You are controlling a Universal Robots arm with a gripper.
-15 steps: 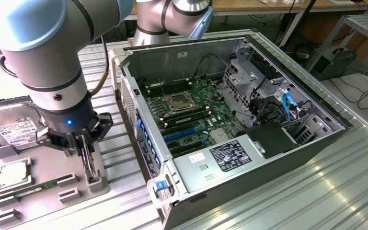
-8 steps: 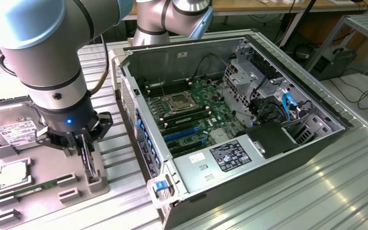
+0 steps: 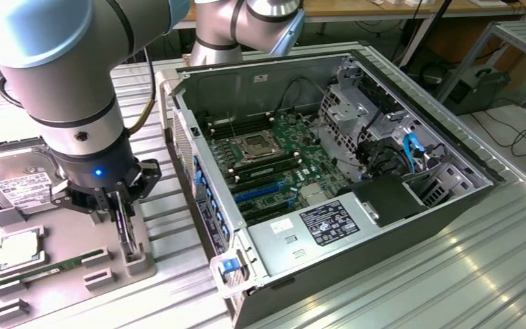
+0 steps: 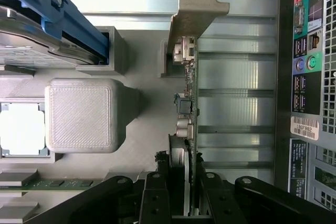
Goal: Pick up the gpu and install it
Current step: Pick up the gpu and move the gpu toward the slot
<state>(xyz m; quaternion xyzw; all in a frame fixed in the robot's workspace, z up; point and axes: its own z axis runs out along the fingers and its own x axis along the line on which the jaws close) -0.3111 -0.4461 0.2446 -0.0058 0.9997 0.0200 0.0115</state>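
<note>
The gpu (image 3: 127,235) stands on edge in a slotted holder of the grey parts tray (image 3: 71,291), at the exterior view's left. In the wrist view the gpu (image 4: 190,103) shows edge-on, its silver end bracket (image 4: 197,9) at the far end and its round fan facing one finger. My gripper (image 3: 117,205) reaches straight down over it. The black fingers (image 4: 156,190) sit on both faces of the card, so my gripper (image 4: 184,198) is shut on the gpu. The card's lower edge is hidden by the holder.
The open computer case (image 3: 446,199) lies on its side beside the tray, with the motherboard and its blue slots (image 3: 261,190) facing up. The tray also holds a hard drive (image 3: 14,179), a processor (image 3: 16,250) and a green memory stick (image 3: 48,271). The case's rear port panel (image 4: 310,77) is close to the card.
</note>
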